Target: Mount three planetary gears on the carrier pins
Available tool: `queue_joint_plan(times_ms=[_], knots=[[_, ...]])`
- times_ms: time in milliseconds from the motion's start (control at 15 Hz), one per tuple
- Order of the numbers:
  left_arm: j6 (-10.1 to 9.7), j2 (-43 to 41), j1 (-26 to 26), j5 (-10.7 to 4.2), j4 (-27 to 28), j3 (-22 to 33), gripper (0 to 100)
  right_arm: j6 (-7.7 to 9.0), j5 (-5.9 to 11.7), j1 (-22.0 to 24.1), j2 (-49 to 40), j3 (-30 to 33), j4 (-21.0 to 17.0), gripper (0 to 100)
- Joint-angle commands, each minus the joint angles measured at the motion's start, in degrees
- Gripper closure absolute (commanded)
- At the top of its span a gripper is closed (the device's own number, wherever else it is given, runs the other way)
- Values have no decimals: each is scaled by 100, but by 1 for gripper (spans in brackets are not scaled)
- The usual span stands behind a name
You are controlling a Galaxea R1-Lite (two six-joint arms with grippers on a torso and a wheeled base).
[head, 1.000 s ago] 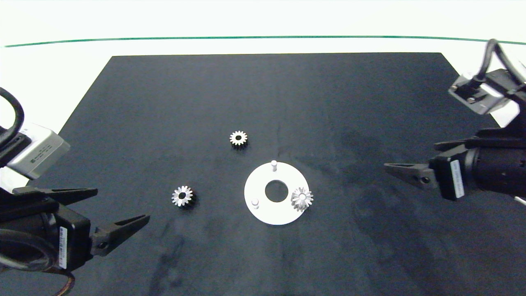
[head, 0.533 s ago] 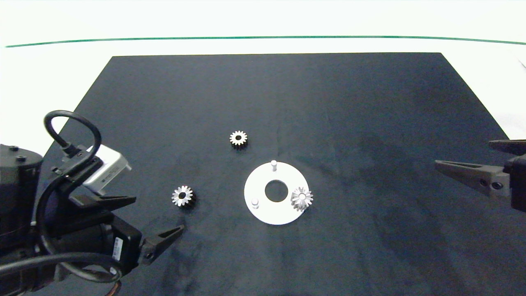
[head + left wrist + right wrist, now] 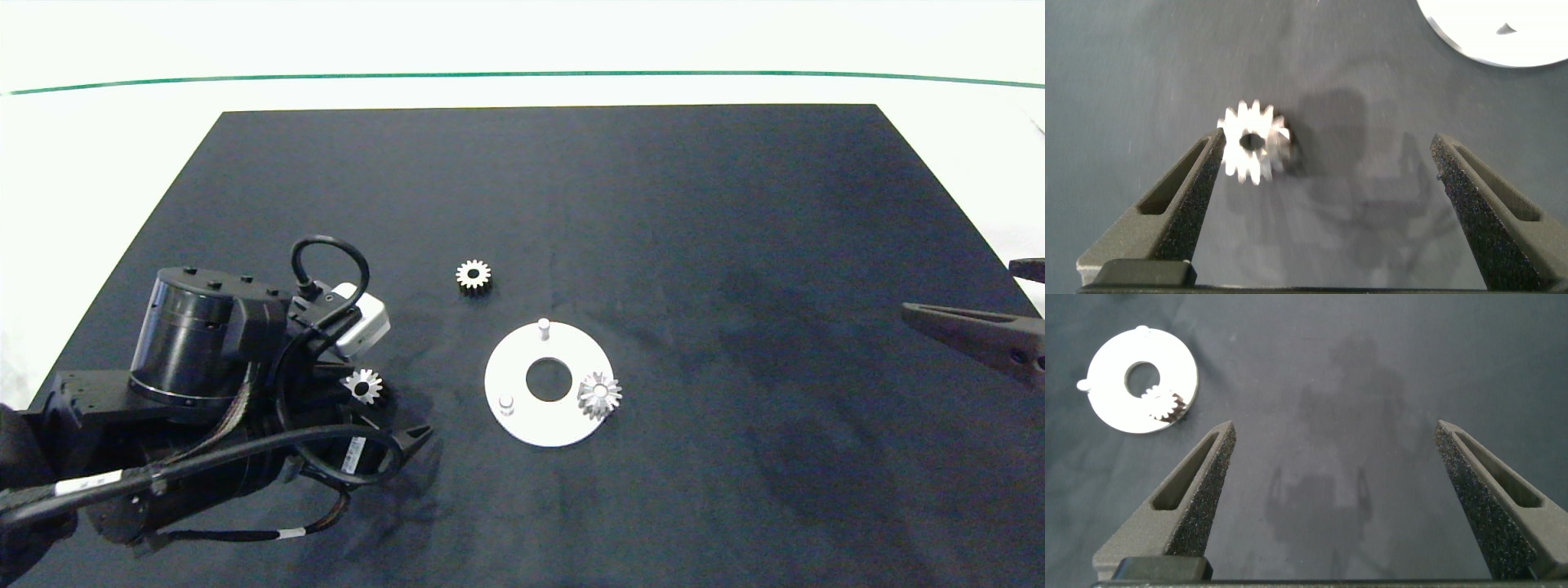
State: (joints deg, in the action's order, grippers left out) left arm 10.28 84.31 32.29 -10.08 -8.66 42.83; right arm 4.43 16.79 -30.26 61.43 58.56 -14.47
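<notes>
surface: dark mat (image 3: 653,204) on white desk (image 3: 98,163), green line along frame top | left gripper (image 3: 1327,175) lower left, jaws wide open, empty, straddling one gear (image 3: 362,385) | second gear (image 3: 473,275) loose above white disc (image 3: 522,425) | third gear (image 3: 600,394) seated on disc's right pin | right gripper (image 3: 1331,469) at right edge, jaws wide open, empty

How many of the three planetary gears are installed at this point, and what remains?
One gear sits on a pin of the white carrier disc. In hand: the open left gripper straddles the second gear, lying on the black mat, not yet gripped. The third gear lies untouched beyond the disc; two pins are bare. The right gripper is open at the mat's right edge.
</notes>
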Motion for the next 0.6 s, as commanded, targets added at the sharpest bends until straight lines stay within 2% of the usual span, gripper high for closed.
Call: queue_joint_plan(times_ms=[67,200,333,400,600], knots=[[89,305,-346,208,-13,209,0,15,-53,2,-114,-3,-21,0],[106,305,-593,349,-31,297,0,15,-53,-7,-131,-3,-21,0],[379,279,-865,542,-22,305,0,102,-53,-7,-140,-20,-21,0],[440,261,-988,657,-22,288,0,129,-53,-7,-157,-29,-21,0],[440,244,-1032,683,-5,235,0,138,-61,-7,-193,-29,-21,0]])
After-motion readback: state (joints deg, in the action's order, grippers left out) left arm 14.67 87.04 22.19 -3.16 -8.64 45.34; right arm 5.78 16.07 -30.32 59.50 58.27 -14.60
